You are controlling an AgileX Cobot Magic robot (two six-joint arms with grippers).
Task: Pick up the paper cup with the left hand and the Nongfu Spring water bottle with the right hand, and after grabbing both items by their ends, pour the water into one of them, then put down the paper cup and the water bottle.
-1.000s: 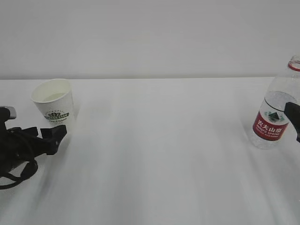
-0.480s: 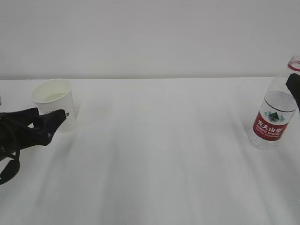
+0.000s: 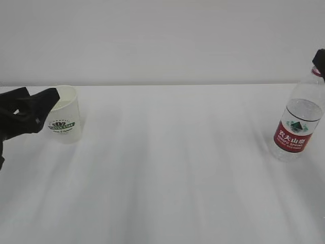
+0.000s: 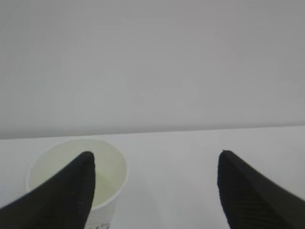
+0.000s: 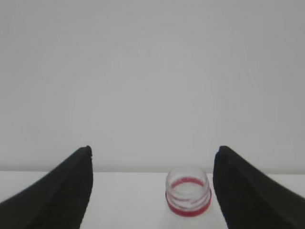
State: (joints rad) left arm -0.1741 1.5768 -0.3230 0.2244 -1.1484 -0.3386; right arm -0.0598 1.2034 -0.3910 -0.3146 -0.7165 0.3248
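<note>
- I see the left hand (image 4: 152, 164) spread wide at the paper cup (image 3: 64, 122) rim, table's far-left edge.
- Right hand (image 5: 151, 162) spread in front of the uncapped Nongfu Spring water bottle (image 3: 298, 124), far right; wide bare table (image 3: 172, 168) between.

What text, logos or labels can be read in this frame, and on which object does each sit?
Bottle, red label: white Chinese characters, likely "农夫山泉"; a line of small white text under them is too blurred to read.
Cup: round green logo with small text, too small to read.
Both wrist views: no text.
</note>
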